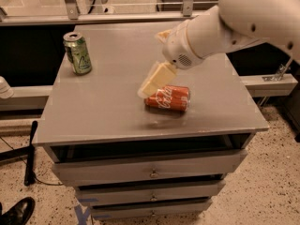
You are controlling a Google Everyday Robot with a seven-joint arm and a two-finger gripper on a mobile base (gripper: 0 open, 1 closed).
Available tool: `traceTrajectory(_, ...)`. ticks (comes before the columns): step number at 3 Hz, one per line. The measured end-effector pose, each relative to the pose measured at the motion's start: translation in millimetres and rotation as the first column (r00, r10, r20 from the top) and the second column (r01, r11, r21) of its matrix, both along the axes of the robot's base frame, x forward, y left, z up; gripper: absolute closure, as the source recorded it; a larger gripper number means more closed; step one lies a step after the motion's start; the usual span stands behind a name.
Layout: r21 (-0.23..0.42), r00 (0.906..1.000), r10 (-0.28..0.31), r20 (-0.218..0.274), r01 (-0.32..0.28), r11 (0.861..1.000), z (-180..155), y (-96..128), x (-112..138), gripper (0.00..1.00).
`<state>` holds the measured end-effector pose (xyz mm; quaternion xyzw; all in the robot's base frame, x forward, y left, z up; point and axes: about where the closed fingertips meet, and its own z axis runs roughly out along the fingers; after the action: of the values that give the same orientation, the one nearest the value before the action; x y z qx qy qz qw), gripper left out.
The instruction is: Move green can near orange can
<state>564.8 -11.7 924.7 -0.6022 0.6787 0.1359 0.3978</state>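
The green can (78, 53) stands upright near the far left corner of the grey table (108, 111). I see the gripper (148, 86) well apart from it, low over the middle of the table, at the left end of a red Coca-Cola can (168, 99) which lies on its side. The gripper is open.

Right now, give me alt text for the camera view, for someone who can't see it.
The robot's gripper hangs over the left end of a red-orange can lying on its side on a gray table. A green can stands upright near the table's far left corner.
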Motion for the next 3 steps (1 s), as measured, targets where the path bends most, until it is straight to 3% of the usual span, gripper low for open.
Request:
traceTrajectory(1,0.144,0.9999,0.006,0.013,-0.008,0.99,-17.6,67.8,38.8,0.0)
traceTrajectory(2,0.265,0.9989,0.0,0.047,-0.012,0.964,-21.6,125.2,82.1,0.0)
traceTrajectory(3,0.335,0.997,-0.011,0.076,-0.015,0.942,-21.3,162.6,118.7,0.0)
